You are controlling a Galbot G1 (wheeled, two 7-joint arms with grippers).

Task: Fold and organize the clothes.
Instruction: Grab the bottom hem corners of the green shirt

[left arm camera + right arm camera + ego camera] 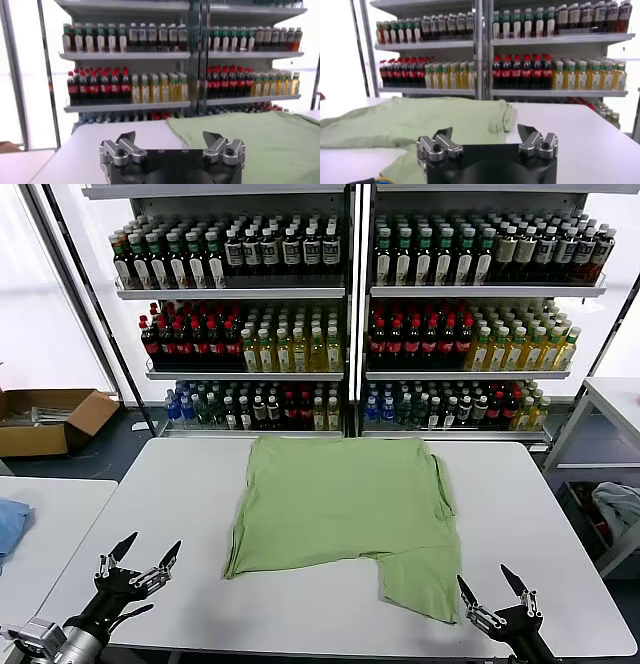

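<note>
The polo shirt (345, 504) lies face down or folded over, so its collar, buttons and front are hidden in the head view; in both wrist views it is cut off by the picture's edge and partly covered by the pincer bodies. Both arms are cut off by the lower edge of the head view, with only the left pincer (139, 557) and right pincer (489, 586) seen. Bottle labels on the shelves (345, 291) are too small to be read.

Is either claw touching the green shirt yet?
No. Left claw and right claw both hover open over bare table, clear of the shirt.
</note>
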